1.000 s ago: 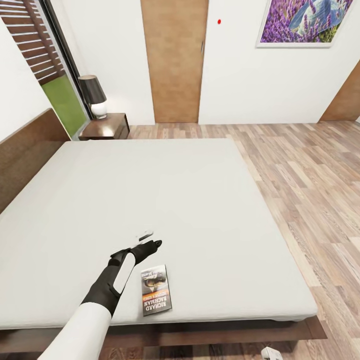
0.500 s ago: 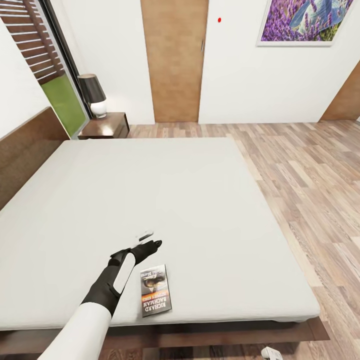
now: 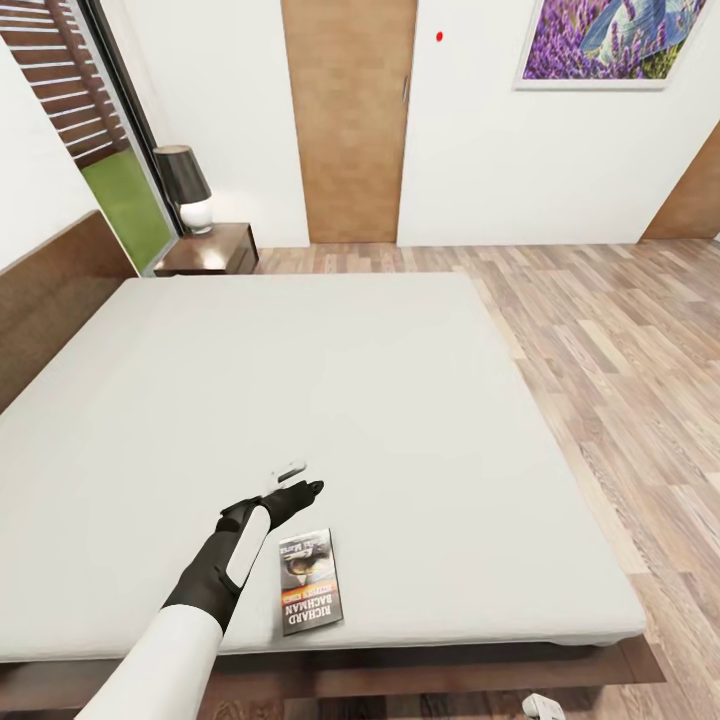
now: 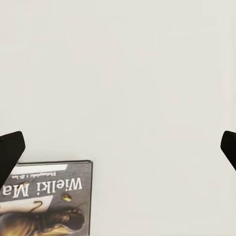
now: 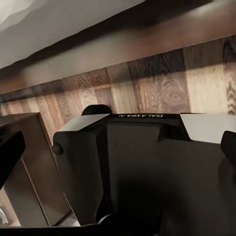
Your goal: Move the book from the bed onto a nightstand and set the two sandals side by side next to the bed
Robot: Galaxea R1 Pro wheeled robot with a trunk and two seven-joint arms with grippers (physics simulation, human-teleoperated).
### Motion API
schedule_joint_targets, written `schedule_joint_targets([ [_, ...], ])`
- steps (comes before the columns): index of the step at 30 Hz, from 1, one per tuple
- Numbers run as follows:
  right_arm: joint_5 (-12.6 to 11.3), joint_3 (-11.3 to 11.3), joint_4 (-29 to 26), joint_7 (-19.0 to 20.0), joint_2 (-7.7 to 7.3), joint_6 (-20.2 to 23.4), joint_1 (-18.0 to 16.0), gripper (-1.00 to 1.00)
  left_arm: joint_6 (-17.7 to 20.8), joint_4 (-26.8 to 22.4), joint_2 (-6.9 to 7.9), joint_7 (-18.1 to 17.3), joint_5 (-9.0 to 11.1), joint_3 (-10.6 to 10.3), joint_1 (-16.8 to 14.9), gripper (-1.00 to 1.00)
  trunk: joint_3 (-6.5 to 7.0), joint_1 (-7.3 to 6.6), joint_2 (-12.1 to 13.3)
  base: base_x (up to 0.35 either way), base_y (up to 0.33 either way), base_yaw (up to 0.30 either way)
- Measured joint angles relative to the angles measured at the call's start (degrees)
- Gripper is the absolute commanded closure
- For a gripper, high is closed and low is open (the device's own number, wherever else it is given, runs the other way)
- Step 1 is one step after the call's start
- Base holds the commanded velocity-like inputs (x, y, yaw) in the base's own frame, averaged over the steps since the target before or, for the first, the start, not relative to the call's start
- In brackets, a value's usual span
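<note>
The book [image 3: 310, 595] lies flat on the grey mattress of the bed [image 3: 400, 400], near its front edge, cover up. My left gripper [image 3: 297, 480] hovers open just beyond the book's far right corner, not touching it. In the left wrist view the gripper [image 4: 118, 147] is over bare mattress, and the book [image 4: 49, 196] lies to one side by one fingertip [image 4: 10, 150]. A nightstand [image 3: 212, 250] stands at the bed's far left corner. My right gripper [image 5: 118, 147] is open and empty, low beside the bed base. The two sandals are out of view.
A black-shaded lamp [image 3: 188, 190] stands on the nightstand. Behind the bed are a brown door [image 3: 348, 120] and a framed picture [image 3: 610, 45]. Wood-plank floor [image 3: 620, 350] runs along the bed's right side. My own dark body [image 5: 137, 172] and a dark-brown cabinet [image 5: 24, 172] are near the right gripper.
The head camera has shifted slightly, so the whole picture has moved a little. The left arm and the book have not moved.
</note>
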Motion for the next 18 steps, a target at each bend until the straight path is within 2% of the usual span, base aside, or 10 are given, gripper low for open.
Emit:
schedule_joint_targets([
  [18,0.0,0.0,0.0,0.0,0.00,0.0,0.0,-1.00,0.0,0.0,0.04,0.0,0.0,0.0,0.0,-1.00,-3.23,3.96,-7.2,0.000,0.000,0.000],
])
